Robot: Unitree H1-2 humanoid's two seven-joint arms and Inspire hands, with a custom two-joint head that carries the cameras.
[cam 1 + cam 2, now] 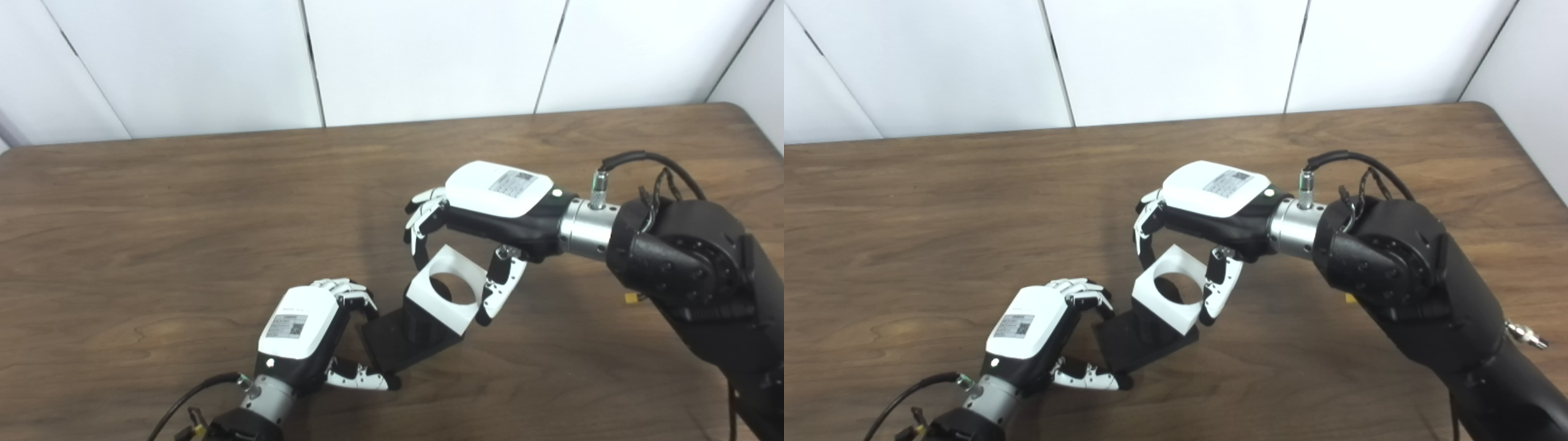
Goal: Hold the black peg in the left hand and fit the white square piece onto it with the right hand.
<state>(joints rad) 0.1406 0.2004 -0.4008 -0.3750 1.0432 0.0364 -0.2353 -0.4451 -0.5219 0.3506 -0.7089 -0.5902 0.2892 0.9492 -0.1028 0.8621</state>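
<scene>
The left hand (306,334) gripped the black peg's base (392,346); the right hand (484,214) held the white square piece (444,288) tilted over the peg, where it could jam.

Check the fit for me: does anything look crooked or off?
Yes. The white square piece, held by the right hand, is tilted above the black peg instead of flush on the base. The left hand grips the base's edge. Nothing looks damaged.
</scene>
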